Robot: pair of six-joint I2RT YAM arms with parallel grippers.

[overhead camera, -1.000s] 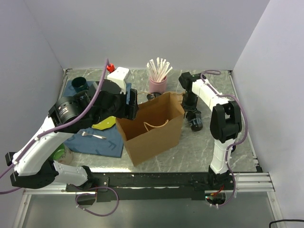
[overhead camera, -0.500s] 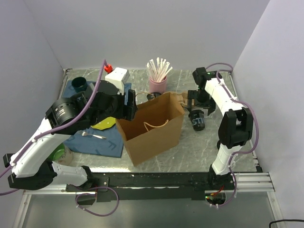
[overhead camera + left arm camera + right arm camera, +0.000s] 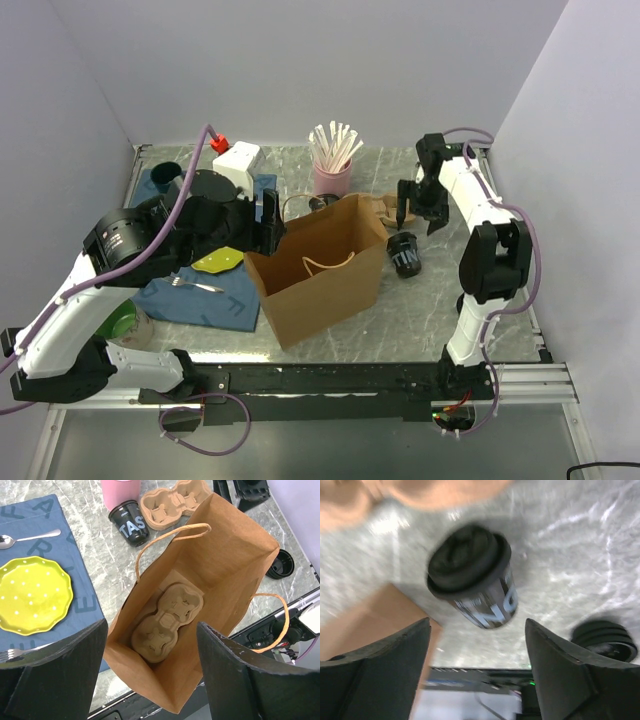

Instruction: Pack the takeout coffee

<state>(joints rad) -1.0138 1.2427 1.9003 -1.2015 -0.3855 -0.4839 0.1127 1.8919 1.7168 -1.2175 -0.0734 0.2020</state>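
Jaws apart on both arms, the right gripper (image 3: 477,625) hangs over the lidded coffee cup (image 3: 403,254) at centre right beside the paper bag (image 3: 320,270), best gripped squarely below its lid and lowered upright into the cup carrier (image 3: 167,622) under the left gripper (image 3: 150,630)

Brown paper bag (image 3: 320,270) stands open, a cardboard cup carrier (image 3: 167,622) flat inside; black lidded coffee cup (image 3: 404,254) at its three o'clock.

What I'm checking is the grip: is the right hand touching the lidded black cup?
Apart. Right wrist view shows table between the black cup and the open right hand.
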